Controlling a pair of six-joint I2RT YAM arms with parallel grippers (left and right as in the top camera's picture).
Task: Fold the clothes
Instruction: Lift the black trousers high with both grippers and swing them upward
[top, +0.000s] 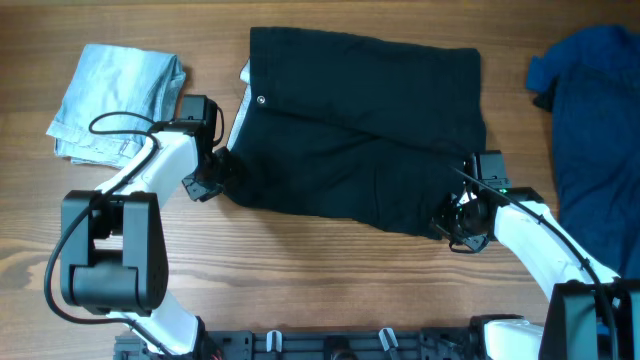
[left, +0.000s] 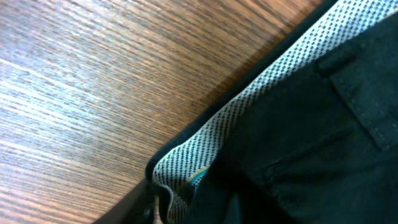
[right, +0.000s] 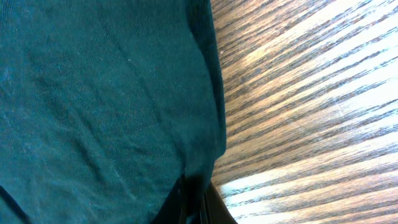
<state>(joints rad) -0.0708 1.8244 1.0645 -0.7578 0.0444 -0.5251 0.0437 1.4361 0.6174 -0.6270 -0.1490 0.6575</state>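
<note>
Nearest you, the right gripper is pressed together at the lower right hem of the shorts. In the right wrist view the hem runs down into the jaws, so it looks pinched, but only by a thin edge. If you lift fast, that edge may slide out and the leg will drop onto the table.

The left gripper sits at the lower left corner, against the waistband. Its jaws are almost out of the left wrist view, but they are partly spread, though I cannot tell whether they are closing. The dotted lining curls over right there. You may catch only the lining or one layer, and the fold will then drag crooked.

The shorts lie in the middle of the table, with one leg creased diagonally over the other. If you pull the two corners unevenly, that crease will likely set in instead of flattening.

Farther out, the denim lies just behind the left arm, and the blue garment is heaped at the right edge. A wide swing on either side could snag them.
</note>
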